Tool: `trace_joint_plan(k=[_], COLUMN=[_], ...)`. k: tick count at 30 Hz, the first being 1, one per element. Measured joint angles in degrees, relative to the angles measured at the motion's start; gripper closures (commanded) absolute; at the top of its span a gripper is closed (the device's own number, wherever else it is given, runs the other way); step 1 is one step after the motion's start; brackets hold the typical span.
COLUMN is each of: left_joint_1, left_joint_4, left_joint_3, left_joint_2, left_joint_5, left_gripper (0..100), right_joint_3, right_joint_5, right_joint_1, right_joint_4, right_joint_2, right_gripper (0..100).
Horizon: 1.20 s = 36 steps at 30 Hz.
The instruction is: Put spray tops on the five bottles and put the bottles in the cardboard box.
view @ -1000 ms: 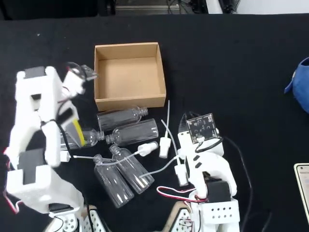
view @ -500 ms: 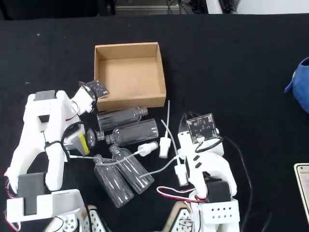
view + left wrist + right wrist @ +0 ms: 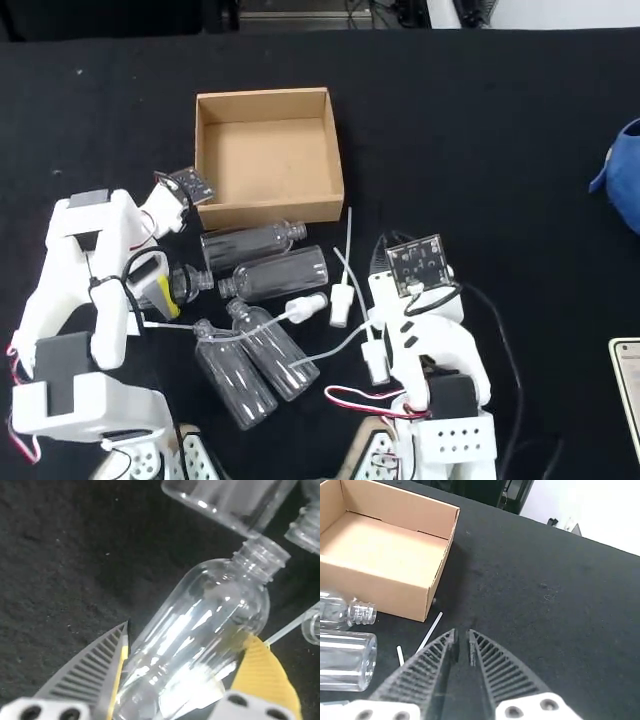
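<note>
Left side: my left gripper (image 3: 187, 635) was partly open round the body of a clear bottle (image 3: 210, 610), its threaded neck bare, near the front left corner of the cardboard box (image 3: 270, 212). Middle: four other bottles (image 3: 280, 272) lay on their sides on the black table (image 3: 500, 120), two just in front of the box and two nearer me, with loose spray tops (image 3: 342, 300) and their thin tubes beside them. Right side: my right gripper (image 3: 461, 632) hung above the table, its fingers all but together with nothing between them.
</note>
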Motion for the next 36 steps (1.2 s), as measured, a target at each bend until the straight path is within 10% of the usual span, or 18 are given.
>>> trace_joint_plan(k=[36], left_joint_1=[6.33], left_joint_4=[-10.37], left_joint_3=[5.1], left_joint_2=[0.0], left_joint_5=[1.23], left_gripper=[78], right_joint_3=[0.0], right_joint_5=[0.0], right_joint_1=[0.0], right_joint_4=[0.0], right_joint_2=[0.0], right_gripper=[98.3])
